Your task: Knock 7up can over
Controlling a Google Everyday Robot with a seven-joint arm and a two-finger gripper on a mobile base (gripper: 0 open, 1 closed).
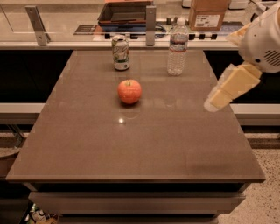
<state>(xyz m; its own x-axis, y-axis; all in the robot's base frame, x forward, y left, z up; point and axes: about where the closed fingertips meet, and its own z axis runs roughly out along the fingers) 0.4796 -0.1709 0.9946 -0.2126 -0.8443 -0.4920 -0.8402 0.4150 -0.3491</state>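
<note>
The 7up can (pixel 120 52), silver-white with green markings, stands upright near the far edge of the brown table (pixel 131 148), left of centre. My gripper (pixel 218 97) hangs at the right side of the view, over the table's right part, far to the right of the can. The white arm housing sits above it at the upper right.
A red apple (pixel 129 91) lies in front of the can. A clear water bottle (pixel 177 47) with a white cap stands to the can's right. A counter behind the table holds a tray (pixel 124 13) and a cardboard box (pixel 209 13).
</note>
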